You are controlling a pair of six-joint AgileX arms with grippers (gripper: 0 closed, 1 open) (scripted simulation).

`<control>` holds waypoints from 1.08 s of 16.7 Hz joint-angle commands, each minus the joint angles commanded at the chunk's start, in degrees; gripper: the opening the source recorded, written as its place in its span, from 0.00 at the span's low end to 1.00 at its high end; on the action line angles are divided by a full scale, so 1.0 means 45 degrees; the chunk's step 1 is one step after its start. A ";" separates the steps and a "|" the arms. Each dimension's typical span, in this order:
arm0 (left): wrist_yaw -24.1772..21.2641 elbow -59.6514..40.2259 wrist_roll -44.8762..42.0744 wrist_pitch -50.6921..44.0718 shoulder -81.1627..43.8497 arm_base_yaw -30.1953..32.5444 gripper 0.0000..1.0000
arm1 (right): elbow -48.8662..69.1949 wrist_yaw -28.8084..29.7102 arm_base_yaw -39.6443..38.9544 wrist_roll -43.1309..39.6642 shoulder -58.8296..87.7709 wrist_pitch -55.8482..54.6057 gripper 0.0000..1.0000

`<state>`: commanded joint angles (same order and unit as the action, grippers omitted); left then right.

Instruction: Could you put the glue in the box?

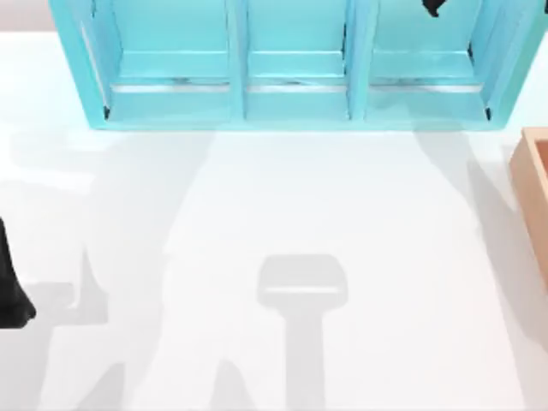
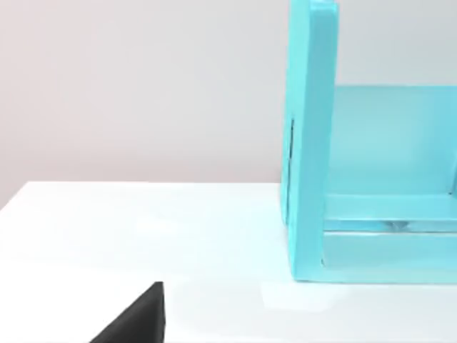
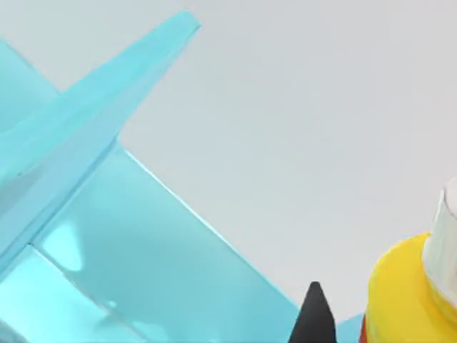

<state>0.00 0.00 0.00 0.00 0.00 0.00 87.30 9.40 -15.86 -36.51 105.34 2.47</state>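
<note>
Jaws, right: one dark fingertip (image 3: 314,314) close beside the glue (image 3: 410,289); whether they grip the bottle, cannot tell.
Right gripper (image 1: 434,8): up at the teal shelf's (image 1: 295,64) right-hand compartment in the top view.
Glue: yellow shoulder and white cap at the right wrist view's edge, shelf walls close around.
Box (image 1: 533,184): tan, at the table's (image 1: 282,205) right edge, just apart from the shelf.
Left arm (image 1: 10,287): parked at the table's left edge; jaws, cannot tell.
Risk: narrow bottle may tip or slip if the grasp is off-centre; withdrawal could knock a shelf divider.
</note>
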 joint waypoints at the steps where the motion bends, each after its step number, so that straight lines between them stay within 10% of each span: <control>1: 0.0000 0.0000 0.0000 0.0000 0.0000 0.0000 1.00 | 0.0003 -0.1080 0.0953 -0.1339 -0.0257 0.1004 0.00; 18: 0.0000 0.0000 0.0000 0.0000 0.0000 0.0000 1.00 | -0.3959 -1.7453 1.4942 -2.1868 0.2791 1.7562 0.00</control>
<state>0.00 0.00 0.00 0.00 0.00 0.00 69.49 -69.14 51.38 -134.91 117.90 81.50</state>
